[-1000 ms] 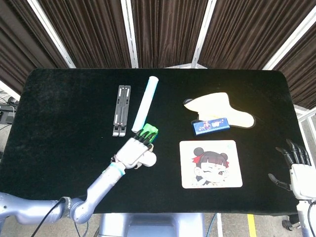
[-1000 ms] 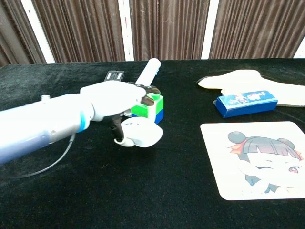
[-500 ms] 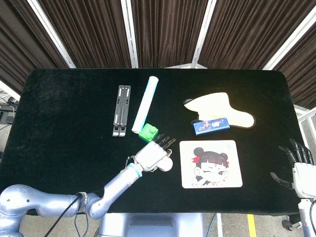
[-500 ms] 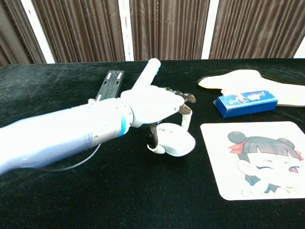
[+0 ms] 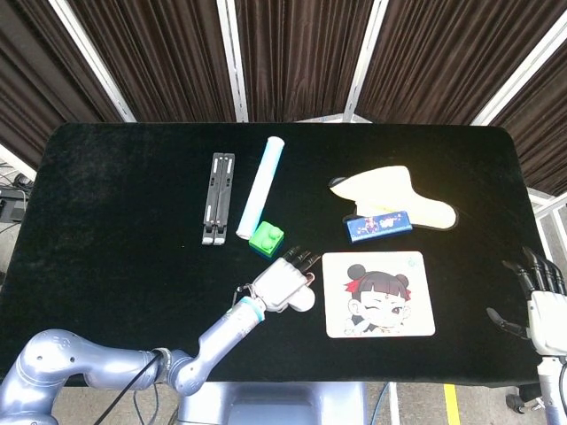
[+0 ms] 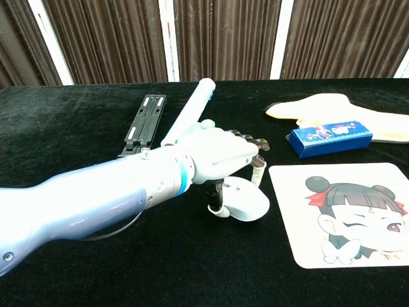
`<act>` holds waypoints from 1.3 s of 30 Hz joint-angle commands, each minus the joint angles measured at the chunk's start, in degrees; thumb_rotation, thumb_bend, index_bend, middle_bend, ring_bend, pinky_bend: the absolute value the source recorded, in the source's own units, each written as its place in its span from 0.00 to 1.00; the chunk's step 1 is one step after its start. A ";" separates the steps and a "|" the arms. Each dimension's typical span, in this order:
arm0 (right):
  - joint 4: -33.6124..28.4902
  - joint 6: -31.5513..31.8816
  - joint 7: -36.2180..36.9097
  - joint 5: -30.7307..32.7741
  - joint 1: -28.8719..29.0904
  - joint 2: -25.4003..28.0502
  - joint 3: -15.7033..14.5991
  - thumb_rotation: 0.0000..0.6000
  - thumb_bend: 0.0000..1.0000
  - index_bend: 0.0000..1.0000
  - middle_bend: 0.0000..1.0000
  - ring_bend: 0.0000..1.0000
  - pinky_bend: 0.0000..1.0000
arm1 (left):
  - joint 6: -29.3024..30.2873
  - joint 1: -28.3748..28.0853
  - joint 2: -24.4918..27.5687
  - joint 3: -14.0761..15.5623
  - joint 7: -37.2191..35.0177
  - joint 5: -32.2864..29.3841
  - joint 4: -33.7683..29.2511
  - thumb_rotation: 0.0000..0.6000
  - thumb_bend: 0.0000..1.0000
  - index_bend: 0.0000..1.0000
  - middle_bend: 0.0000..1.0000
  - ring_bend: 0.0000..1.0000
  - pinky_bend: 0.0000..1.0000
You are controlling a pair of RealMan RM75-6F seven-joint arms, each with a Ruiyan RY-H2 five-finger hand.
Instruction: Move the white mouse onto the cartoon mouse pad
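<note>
White mouse [image 6: 248,201], glossy, rounded, under left hand [image 6: 220,155]; beside cartoon mouse pad [image 6: 342,214]

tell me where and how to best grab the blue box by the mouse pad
Grip the blue box across its two long sides, fingers coming from above. It lies flat, long and narrow, partly on the cream mat, so only its narrow width suits a pinch.

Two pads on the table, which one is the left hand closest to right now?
The cartoon mouse pad, square with a girl's face, just right of the left hand. The plain cream pad lies farther back, behind the blue box.
</note>
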 commanded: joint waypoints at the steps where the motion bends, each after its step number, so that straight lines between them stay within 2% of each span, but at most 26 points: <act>1: -0.08 0.06 0.09 -0.06 -0.02 0.10 0.01 1.00 0.17 0.18 0.00 0.00 0.00 | 0.33 -0.29 -0.25 0.34 0.66 -0.61 0.03 1.00 0.26 0.16 0.00 0.00 0.00; 5: -0.30 0.30 0.13 -0.22 -0.10 0.25 -0.01 1.00 0.16 0.18 0.00 0.00 0.00 | 1.01 -0.48 -0.16 0.76 1.64 -1.03 -0.20 1.00 0.23 0.05 0.00 0.00 0.00; 11: -0.69 0.68 -0.21 -0.50 -0.28 0.45 -0.13 1.00 0.17 0.18 0.00 0.00 0.00 | 3.02 0.39 1.74 1.06 0.89 -1.21 -2.65 1.00 0.23 0.03 0.00 0.00 0.00; 15: -0.84 0.97 -0.67 -0.91 -0.36 0.45 -0.32 1.00 0.17 0.18 0.00 0.00 0.00 | 5.75 2.29 5.56 1.39 -0.91 0.35 -6.33 1.00 0.23 0.03 0.00 0.00 0.00; 19: -1.08 0.96 -1.12 -1.10 -0.47 0.50 -0.59 1.00 0.16 0.18 0.00 0.00 0.00 | 10.24 6.04 11.57 2.52 -4.09 3.59 -11.99 1.00 0.23 0.03 0.00 0.00 0.00; 24: -0.96 1.25 -2.36 -1.61 -0.57 0.20 -0.93 1.00 0.16 0.18 0.00 0.00 0.00 | 17.72 13.82 21.95 7.68 -9.94 10.64 -19.18 1.00 0.20 0.03 0.00 0.00 0.00; 28: -0.84 0.88 -2.97 -1.68 -0.49 -0.16 -1.19 1.00 0.16 0.18 0.00 0.00 0.00 | 22.87 19.61 28.20 12.16 -14.65 15.89 -21.44 1.00 0.19 0.03 0.00 0.00 0.00; 34: -1.13 0.89 -4.72 -2.85 -0.26 -0.74 -1.85 1.00 0.16 0.18 0.00 0.00 0.00 | 31.56 28.73 35.81 18.81 -23.40 24.05 -20.65 1.00 0.19 0.02 0.00 0.00 0.00; 39: -1.22 0.41 -5.85 -3.10 -0.02 -0.97 -2.13 1.00 0.16 0.18 0.00 0.00 0.00 | 37.28 34.75 37.74 22.38 -29.93 28.94 -16.52 1.00 0.19 0.02 0.00 0.00 0.00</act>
